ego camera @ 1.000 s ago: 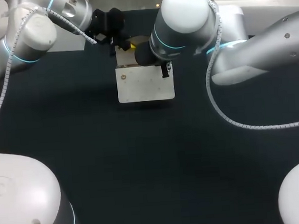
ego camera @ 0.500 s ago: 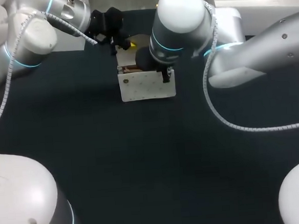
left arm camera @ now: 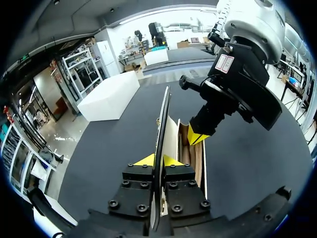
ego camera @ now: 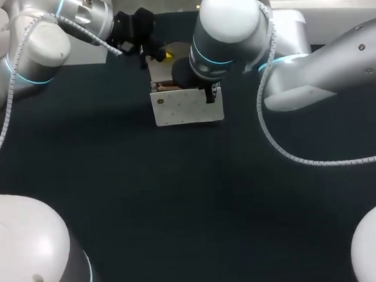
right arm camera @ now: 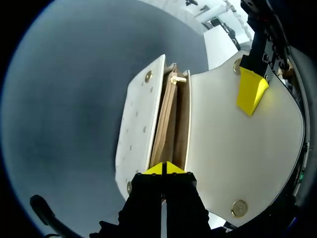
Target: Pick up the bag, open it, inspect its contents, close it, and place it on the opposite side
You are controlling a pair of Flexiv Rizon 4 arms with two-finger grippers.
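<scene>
The white handbag (ego camera: 187, 107) is at the far middle of the dark worktop (ego camera: 179, 206), nearer the far edge than the near one. Broad worktop spreads on its near side and to both flanks. Its flap (right arm camera: 233, 144) is thrown back, showing tan compartments inside. The left claw (left arm camera: 159, 160) is clenched on the flap's thin edge. The right claw (right arm camera: 164, 167) has its tips pinched together on the end of the bag's mouth. A red-and-white sticker (left arm camera: 224, 62) on the right arm's wrist carries print too small to read.
</scene>
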